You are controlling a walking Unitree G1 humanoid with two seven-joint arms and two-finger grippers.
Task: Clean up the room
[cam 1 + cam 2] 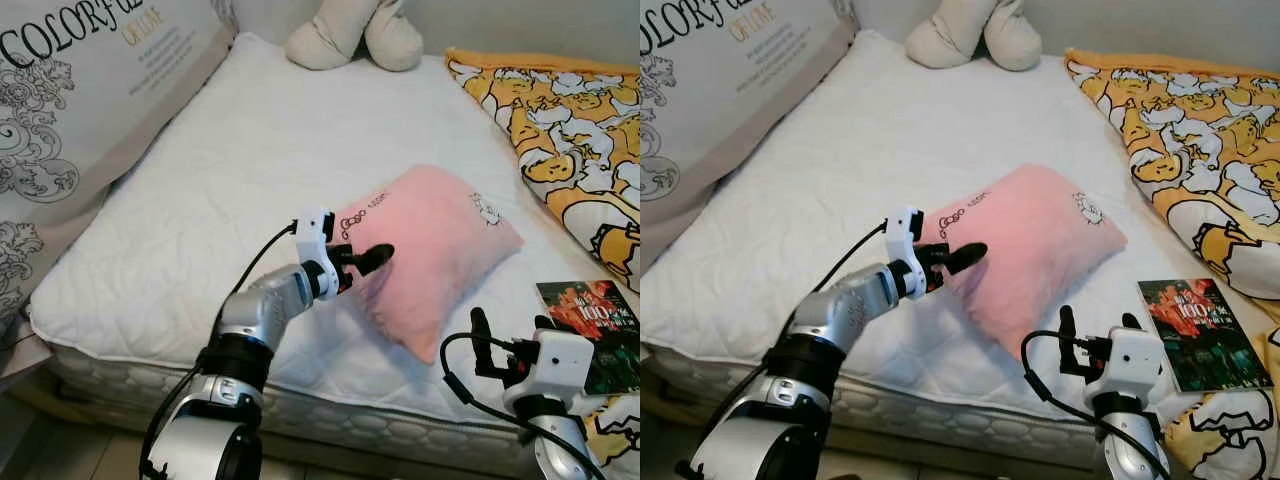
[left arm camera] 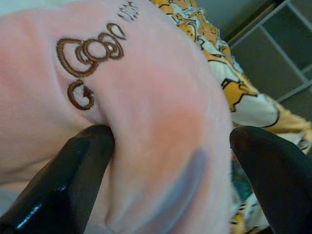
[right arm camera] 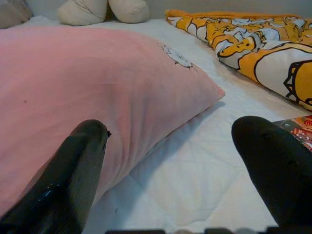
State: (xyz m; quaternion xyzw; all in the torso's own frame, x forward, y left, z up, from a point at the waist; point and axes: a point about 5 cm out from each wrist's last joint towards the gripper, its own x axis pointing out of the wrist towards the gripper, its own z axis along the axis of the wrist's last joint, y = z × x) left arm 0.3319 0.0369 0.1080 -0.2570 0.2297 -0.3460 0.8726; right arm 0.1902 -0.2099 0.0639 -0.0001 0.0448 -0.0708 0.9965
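A pink pillow (image 1: 430, 245) with brown embroidery lies tilted on the white mattress (image 1: 200, 200). My left gripper (image 1: 365, 262) reaches onto its near left corner. In the left wrist view the pillow (image 2: 146, 97) bulges between the spread black fingers (image 2: 73, 175); one finger presses into the fabric, the other stands off it. My right gripper (image 1: 512, 335) is open above the mattress, just inside the bed's near edge, right of the pillow's lower corner, with nothing between its fingers (image 3: 73, 170).
A dark book (image 1: 592, 330) with a red cover lies at the near right of the bed. A yellow cartoon-print blanket (image 1: 560, 110) covers the right side. A beige plush toy (image 1: 355, 35) sits at the far end, and a large printed cushion (image 1: 70, 100) leans at left.
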